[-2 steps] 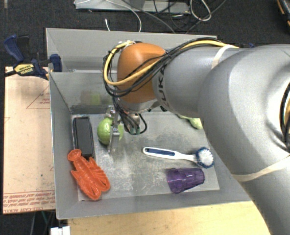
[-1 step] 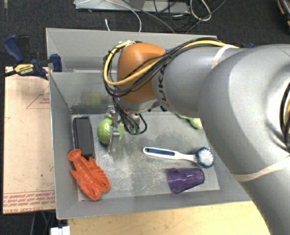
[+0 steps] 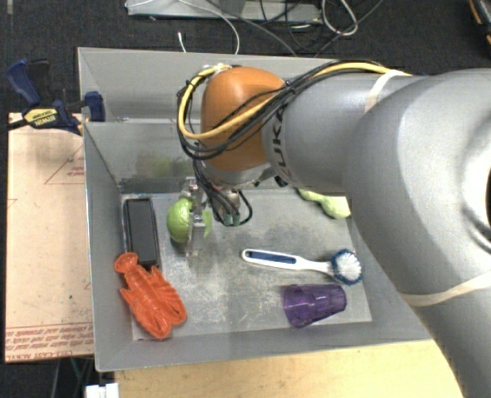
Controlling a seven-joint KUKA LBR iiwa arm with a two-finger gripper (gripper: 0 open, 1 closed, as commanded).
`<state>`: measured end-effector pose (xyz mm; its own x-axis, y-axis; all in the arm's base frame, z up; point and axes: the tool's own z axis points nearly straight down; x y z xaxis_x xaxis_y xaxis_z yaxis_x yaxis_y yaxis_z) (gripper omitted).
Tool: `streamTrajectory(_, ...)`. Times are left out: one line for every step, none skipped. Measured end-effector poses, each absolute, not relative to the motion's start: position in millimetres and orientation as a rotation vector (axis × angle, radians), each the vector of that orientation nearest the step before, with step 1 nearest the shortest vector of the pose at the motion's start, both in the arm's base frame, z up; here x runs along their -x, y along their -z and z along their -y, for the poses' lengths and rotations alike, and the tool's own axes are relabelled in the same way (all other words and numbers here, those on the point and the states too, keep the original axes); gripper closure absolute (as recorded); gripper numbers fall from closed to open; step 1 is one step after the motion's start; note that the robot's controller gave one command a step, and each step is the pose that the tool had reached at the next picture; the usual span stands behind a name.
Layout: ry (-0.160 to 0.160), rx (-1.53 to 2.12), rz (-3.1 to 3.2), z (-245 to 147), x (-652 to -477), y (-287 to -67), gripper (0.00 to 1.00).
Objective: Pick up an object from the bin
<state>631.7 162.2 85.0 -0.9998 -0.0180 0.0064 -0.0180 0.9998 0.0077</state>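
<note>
My gripper (image 3: 198, 226) reaches down below the orange wrist cover, in the back left part of the bin. A small round green fruit-like ball (image 3: 177, 220) lies right against the gripper's left side, touching it or nearly so. A black rectangular block (image 3: 140, 230) lies just left of the ball, along the bin's left wall. To the gripper's right and a little nearer the front lies a white and blue dish brush (image 3: 302, 261), its bristle head pointing right.
An orange-red toy lobster (image 3: 151, 297) lies in the front left corner. A purple cup (image 3: 313, 303) lies on its side near the front right. A pale yellow-green thing (image 3: 329, 204) peeks out from under the arm, which covers the bin's right side.
</note>
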Motion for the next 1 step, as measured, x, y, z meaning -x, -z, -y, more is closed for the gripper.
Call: streamTrajectory(0.015,-0.028,3.143,-162.7,-633.8,-110.9,1.00)
